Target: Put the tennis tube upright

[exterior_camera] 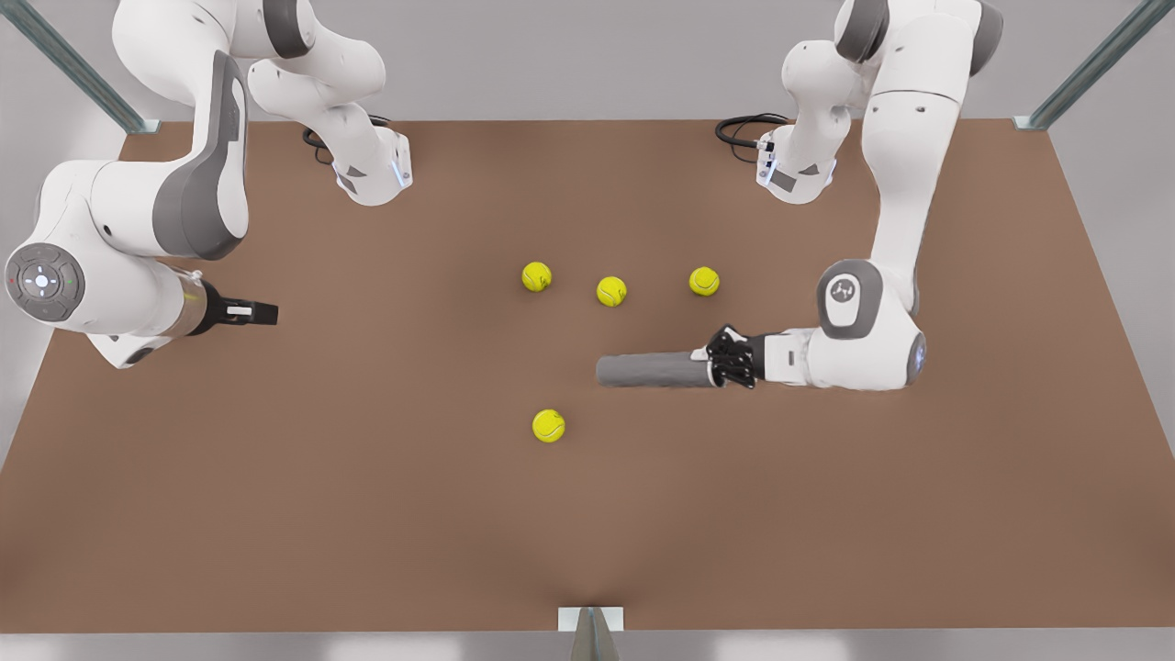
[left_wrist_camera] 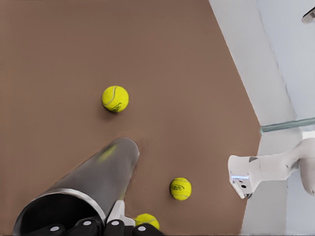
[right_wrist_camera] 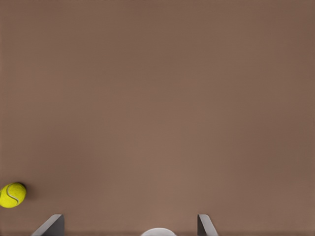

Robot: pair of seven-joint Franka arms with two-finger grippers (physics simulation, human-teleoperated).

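The tennis tube point(exterior_camera: 654, 370) is held on its side above the brown tabletop point(exterior_camera: 367, 514), a little right of the centre of the front view, its long axis running across the frame. Its right-hand end is at the left pincer point(exterior_camera: 725, 360), which belongs to the arm on the front view's right. In the left wrist view the tennis tube point(left_wrist_camera: 93, 184) stretches away from the camera, its open mouth with the lighter silvery rim point(left_wrist_camera: 64, 195) lying closest to the left pincer point(left_wrist_camera: 106, 227), whose dark fingers point(left_wrist_camera: 115, 227) sit at that rim and appear clenched on it.

Four tennis balls lie loose on the tabletop. Three form a loose row above the tube in the front view: one point(exterior_camera: 536, 276) to the left, one point(exterior_camera: 611, 291) in the middle, one point(exterior_camera: 704, 281) to the right. The fourth ball point(exterior_camera: 548, 426) sits below the tube's left end, apart from it.

The right pincer point(exterior_camera: 262, 313) is at the left side of the front view, held over bare tabletop well apart from the tube, and its arm waits there. In the right wrist view its two fingers point(right_wrist_camera: 49, 226) stand spread wide with bare tabletop between them, so it is released, and one ball point(right_wrist_camera: 13, 194) shows at the lower left of that frame.
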